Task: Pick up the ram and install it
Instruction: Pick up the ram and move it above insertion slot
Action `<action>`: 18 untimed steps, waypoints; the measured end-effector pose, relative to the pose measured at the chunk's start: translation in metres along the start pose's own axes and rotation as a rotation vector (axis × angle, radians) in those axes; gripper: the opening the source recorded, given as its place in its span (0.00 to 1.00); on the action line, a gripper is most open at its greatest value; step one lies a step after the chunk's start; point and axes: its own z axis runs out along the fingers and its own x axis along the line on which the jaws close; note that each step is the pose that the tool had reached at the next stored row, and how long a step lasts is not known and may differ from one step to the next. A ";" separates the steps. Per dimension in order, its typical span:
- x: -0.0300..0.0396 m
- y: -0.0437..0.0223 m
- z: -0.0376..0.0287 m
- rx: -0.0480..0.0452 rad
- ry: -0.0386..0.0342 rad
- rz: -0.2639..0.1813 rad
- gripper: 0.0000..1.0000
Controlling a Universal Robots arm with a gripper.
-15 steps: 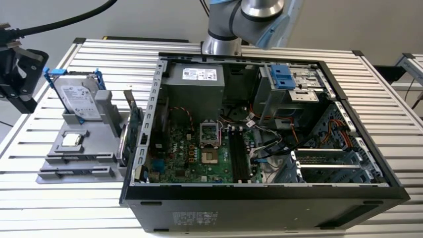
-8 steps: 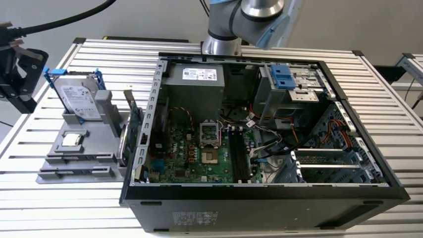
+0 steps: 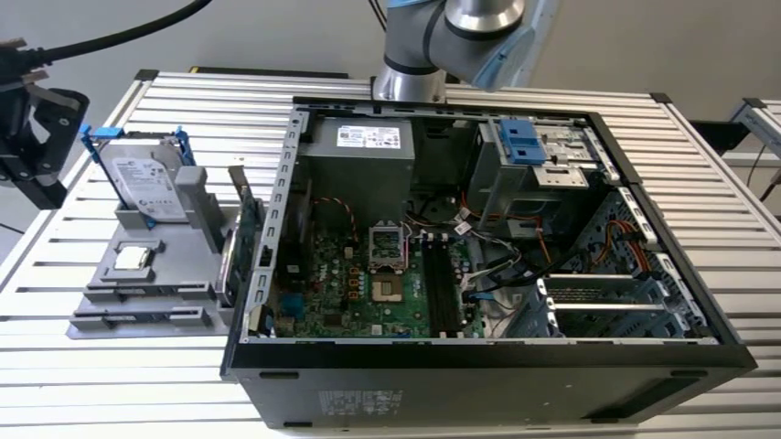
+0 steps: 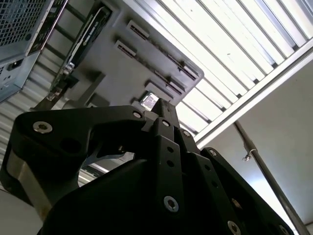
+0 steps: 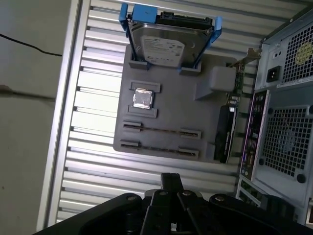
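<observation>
**Ram sits in its holder; gripper closed and clear of it**

The ram (image 5: pixel 161 129), a long, thin memory stick, shows edge-on in the first wrist view as a narrow dull line. It spans a pair of small grey clips (image 5: pixel 132 127) on a flat, matte grey plastic holder plate (image 5: pixel 171 107). A second pair of clips just beside it carries a similar thin line. The ram lies at the end of the plate nearest the bench edge closest to the exterior camera.

Further along the plate is a square silver processor chip (image 5: pixel 143 99) in a shallow recess. Beyond that, a silver metal hard drive (image 5: pixel 168 46) leans in bright blue plastic brackets. A dark circuit card (image 5: pixel 224 137) with a green edge and a metal bracket stands on edge along the plate's side, next to the computer case.

The black gripper (image 5: pixel 171 177) hangs above the slats just off the ram's end of the plate, touching nothing. Its jointed, screw-studded fingers are drawn together with nothing between them.

The plate lies on a bench (image 5: pixel 98 98) of ribbed, shiny aluminium slats, near the edge on the exterior view's left. The open black steel computer case (image 3: pixel 488 366) fills the bench's middle, with a green motherboard (image 3: pixel 366 283) inside. The grey and light-blue arm (image 3: pixel 452 37) rises at the far edge. Past the bench is a plain grey floor (image 5: pixel 29 147) crossed by a thin black cable (image 5: pixel 29 44).
</observation>
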 end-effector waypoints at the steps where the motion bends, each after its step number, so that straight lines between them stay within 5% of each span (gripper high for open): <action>1: 0.0000 0.0000 0.0000 0.0000 0.0002 -0.004 0.00; 18: 0.0000 0.0000 0.0000 -0.0015 0.0040 -0.082 0.00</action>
